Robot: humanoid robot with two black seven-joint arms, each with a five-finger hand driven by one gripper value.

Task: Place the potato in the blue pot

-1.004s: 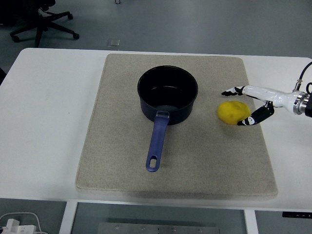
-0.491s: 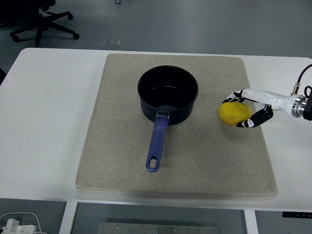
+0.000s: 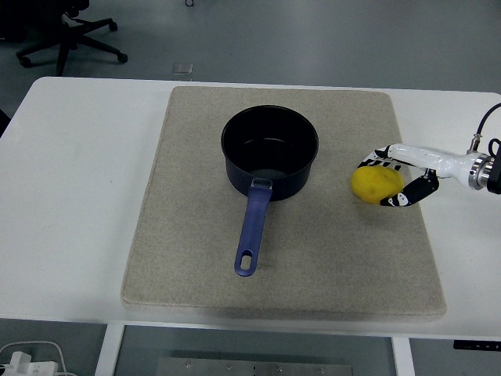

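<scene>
Where a second ago spread wide and just short of the potato (image 3: 376,182), now curled round it: right hand (image 3: 395,180) closed from the right side, upper fingers (image 3: 381,160) hooked over the far top edge, lower digit pressed against the near right flank; much the same as half a second back, only a shade tighter, so the closing judged about finished. Potato unmoved through all three moments; lying on the beige mat (image 3: 329,258), well right of the blue pot (image 3: 270,153), not lifted, no gap visible beneath. Pot upright and empty near the mat's middle, handle (image 3: 252,233) pointing toward the near counter (image 3: 70,204) edge; untouched. Left hand nowhere in view.

Meaning for the task: reach done, grasp apparently seated, carrying not yet begun. Next, by this reading: lift clear of the mat, travel left over the rim, release above the open mouth. Main worry: a rounded, smooth-looking body held mostly from one side; liable to roll out of the grip on the lift.
</scene>
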